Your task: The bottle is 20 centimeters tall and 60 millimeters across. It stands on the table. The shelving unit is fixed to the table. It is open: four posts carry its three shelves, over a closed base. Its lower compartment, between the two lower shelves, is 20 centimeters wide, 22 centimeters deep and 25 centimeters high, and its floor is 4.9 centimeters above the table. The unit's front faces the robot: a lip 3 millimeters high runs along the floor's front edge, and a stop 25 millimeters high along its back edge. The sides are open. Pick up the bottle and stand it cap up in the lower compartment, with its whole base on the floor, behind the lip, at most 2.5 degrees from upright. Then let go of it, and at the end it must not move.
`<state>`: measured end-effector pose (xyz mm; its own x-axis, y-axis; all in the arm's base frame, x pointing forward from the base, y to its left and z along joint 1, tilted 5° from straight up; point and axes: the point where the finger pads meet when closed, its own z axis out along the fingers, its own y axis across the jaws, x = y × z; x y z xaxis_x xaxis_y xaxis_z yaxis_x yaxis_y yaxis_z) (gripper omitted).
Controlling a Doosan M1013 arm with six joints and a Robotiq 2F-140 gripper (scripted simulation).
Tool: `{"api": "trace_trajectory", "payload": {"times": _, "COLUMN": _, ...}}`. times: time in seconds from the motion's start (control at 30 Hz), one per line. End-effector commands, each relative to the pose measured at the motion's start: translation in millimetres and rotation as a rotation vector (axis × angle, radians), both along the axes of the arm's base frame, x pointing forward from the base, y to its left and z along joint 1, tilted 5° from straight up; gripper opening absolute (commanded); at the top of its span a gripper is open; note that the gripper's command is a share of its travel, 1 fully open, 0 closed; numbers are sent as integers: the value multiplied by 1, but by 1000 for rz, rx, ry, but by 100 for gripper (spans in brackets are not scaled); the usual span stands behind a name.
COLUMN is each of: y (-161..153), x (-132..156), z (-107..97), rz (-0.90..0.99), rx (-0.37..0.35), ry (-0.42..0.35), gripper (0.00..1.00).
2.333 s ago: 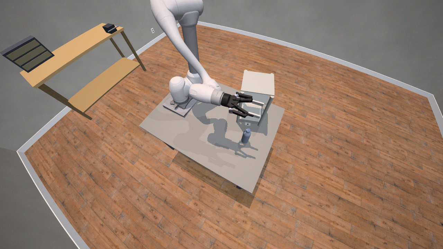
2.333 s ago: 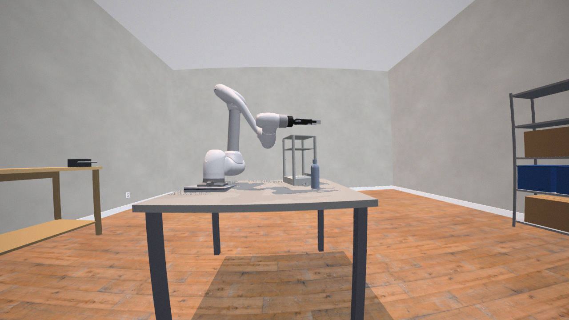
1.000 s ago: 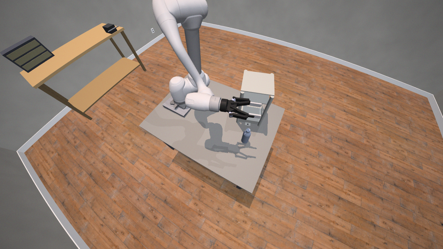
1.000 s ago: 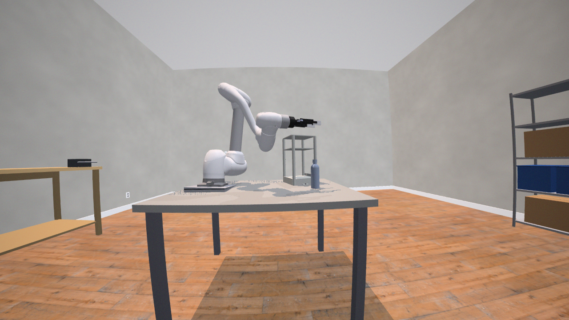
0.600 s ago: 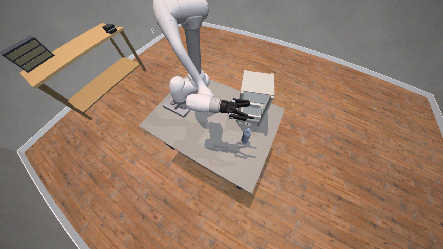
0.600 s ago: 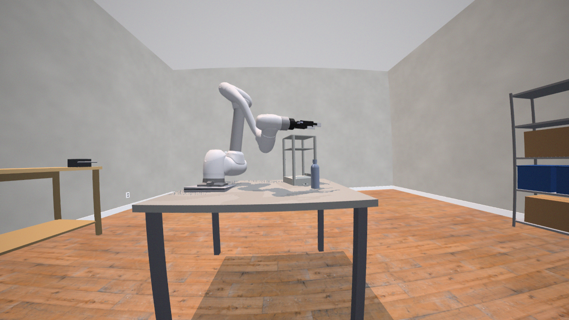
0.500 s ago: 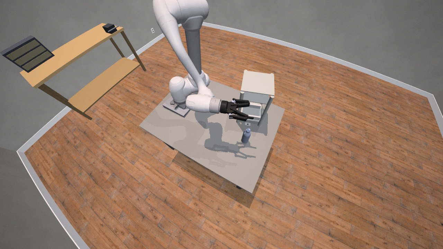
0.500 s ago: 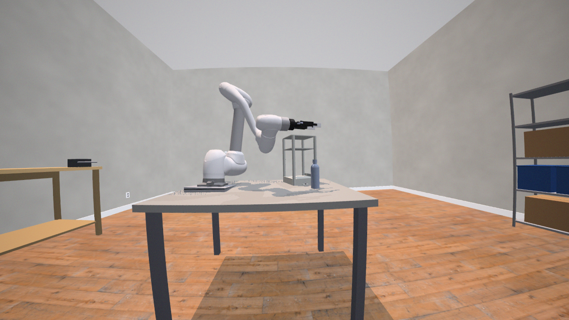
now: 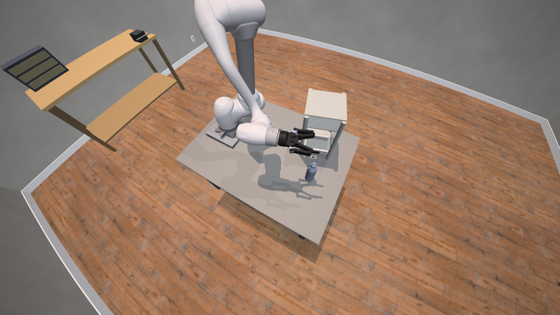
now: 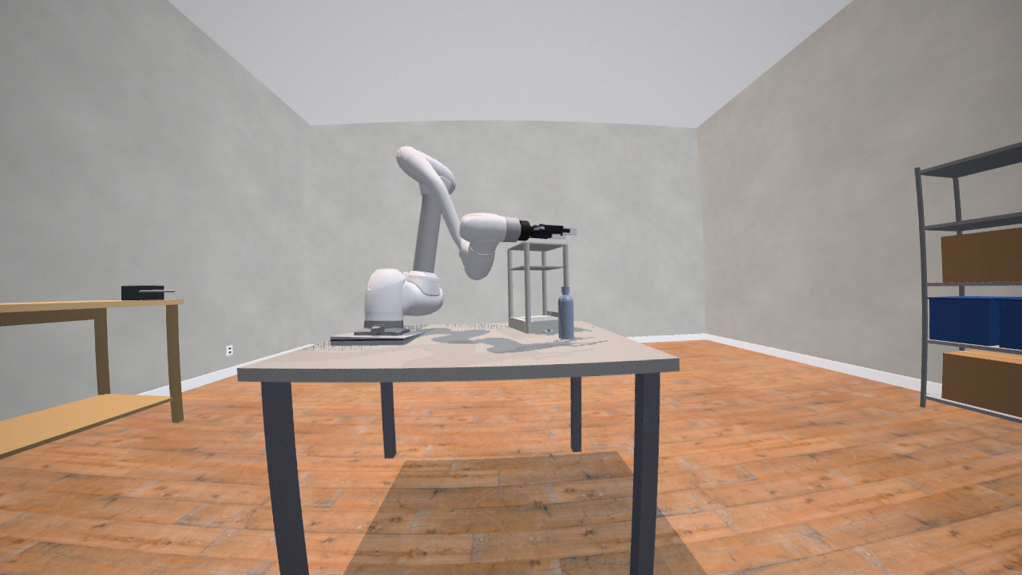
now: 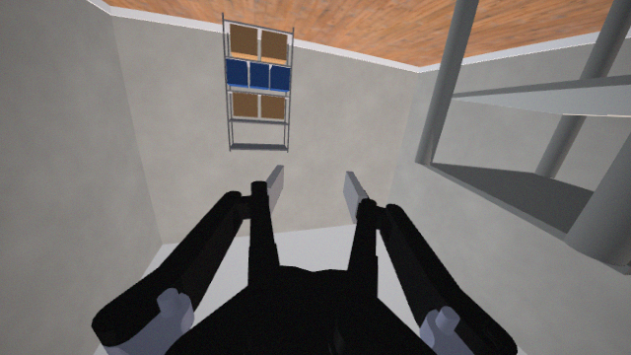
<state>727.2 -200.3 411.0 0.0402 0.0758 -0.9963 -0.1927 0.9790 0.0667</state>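
The blue-grey bottle (image 9: 310,172) (image 10: 565,315) stands upright on the grey table (image 9: 219,164) (image 10: 457,357), just in front of the shelving unit's corner. The shelving unit (image 9: 325,105) (image 10: 536,245) stands at the table's far right; one of its posts (image 11: 446,84) shows in the wrist view. My gripper (image 9: 314,143) (image 10: 572,231) (image 11: 314,178) is wide open and empty. It points level, at about the height of the unit's top, beside the unit and above the bottle. The bottle does not show in the wrist view.
The robot base (image 9: 227,113) sits at the table's back left. A wooden workbench (image 9: 89,62) (image 10: 71,306) with a black box (image 9: 138,35) (image 10: 143,291) stands off to the left. A storage rack (image 10: 964,286) (image 11: 257,84) with boxes stands by the right wall.
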Motion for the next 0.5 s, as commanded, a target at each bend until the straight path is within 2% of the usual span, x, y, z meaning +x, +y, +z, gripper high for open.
{"api": "trace_trajectory", "payload": {"times": 0.0, "y": 0, "x": 0, "z": -4, "rz": 0, "rx": 0, "ry": 0, "gripper": 48}}
{"api": "trace_trajectory", "payload": {"times": 0.47, "y": 3, "x": 1, "z": -37, "rz": 0, "rx": 0, "ry": 0, "gripper": 48}}
